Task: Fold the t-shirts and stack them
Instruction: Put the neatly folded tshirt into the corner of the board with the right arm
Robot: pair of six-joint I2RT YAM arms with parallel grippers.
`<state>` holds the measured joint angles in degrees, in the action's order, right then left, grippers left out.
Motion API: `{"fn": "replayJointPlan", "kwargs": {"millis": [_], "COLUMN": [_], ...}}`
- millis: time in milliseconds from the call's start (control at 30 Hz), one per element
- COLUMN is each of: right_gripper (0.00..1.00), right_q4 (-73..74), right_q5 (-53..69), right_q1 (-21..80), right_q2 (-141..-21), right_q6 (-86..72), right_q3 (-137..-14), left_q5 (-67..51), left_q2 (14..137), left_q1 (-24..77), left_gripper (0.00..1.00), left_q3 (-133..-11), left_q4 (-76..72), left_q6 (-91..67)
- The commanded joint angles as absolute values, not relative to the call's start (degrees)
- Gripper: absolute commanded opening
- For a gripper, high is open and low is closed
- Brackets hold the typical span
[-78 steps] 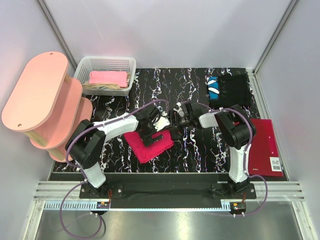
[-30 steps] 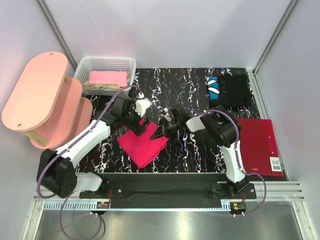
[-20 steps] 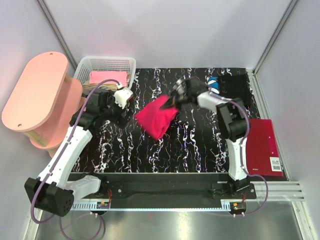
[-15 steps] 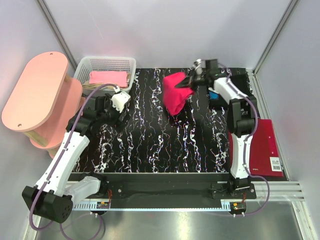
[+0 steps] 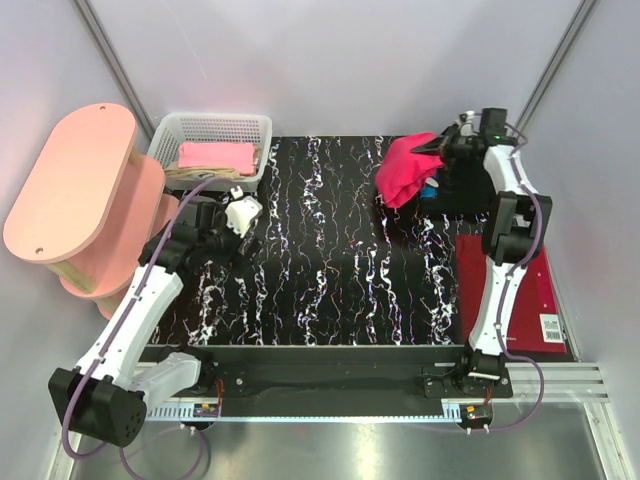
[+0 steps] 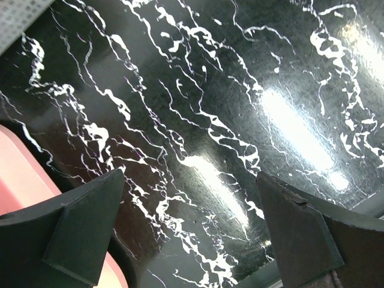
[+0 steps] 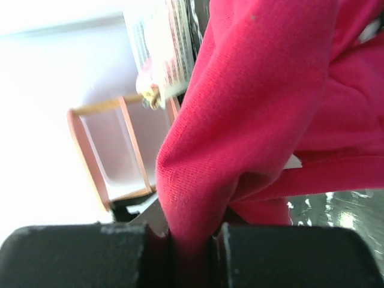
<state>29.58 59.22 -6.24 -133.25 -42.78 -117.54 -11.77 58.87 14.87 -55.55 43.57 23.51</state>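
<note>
The crimson-red t-shirt (image 5: 403, 171) hangs bunched at the far right of the table, partly over the folded black t-shirt (image 5: 470, 190). A sliver of the black one's blue-white patch (image 5: 430, 188) shows beneath it. My right gripper (image 5: 441, 147) is shut on a fold of the red t-shirt (image 7: 270, 90), the cloth pinched between the right gripper's (image 7: 192, 247) jaws. My left gripper (image 5: 228, 228) hovers over the left of the table. In the left wrist view the left gripper (image 6: 189, 231) is open with only bare tabletop between its fingers (image 6: 81, 225). Folded pink (image 5: 216, 156) and beige (image 5: 190, 174) t-shirts lie in the basket.
A white mesh basket (image 5: 210, 126) stands at the back left. A pink three-tier shelf (image 5: 75, 185) sits beside the table's left edge. A flat dark-red rectangle with a barcode label (image 5: 512, 295) lies at the right, under the right arm.
My right gripper has carried the red t-shirt from the table's middle up and across to the far right, over the black t-shirt. My left arm has pulled back to the left, open.
</note>
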Motion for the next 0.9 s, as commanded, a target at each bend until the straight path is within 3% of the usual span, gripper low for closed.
{"fn": "replayJointPlan", "kwargs": {"millis": [0, 333, 867], "right_gripper": [0.00, 0.00, 0.00], "right_q4": [27.95, 11.97, 8.61], "right_q5": [63.36, 66.36, 64.95], "right_q1": [-10.62, -17.92, -23.20], "right_q2": [-131.48, -132.63, -137.11], "right_q6": [-46.49, -62.92, -64.78], "right_q3": [-123.66, -128.41, -126.03], "left_q5": [-12.48, -12.13, -11.78], "left_q2": [58.80, 59.41, 60.29], "left_q1": [14.41, 14.15, 13.36], "left_gripper": [0.99, 0.99, 0.99], "left_q3": [-54.23, -52.12, -50.98], "left_q4": [41.13, 39.73, 38.76], "left_q6": [22.76, 23.11, 23.47]}}
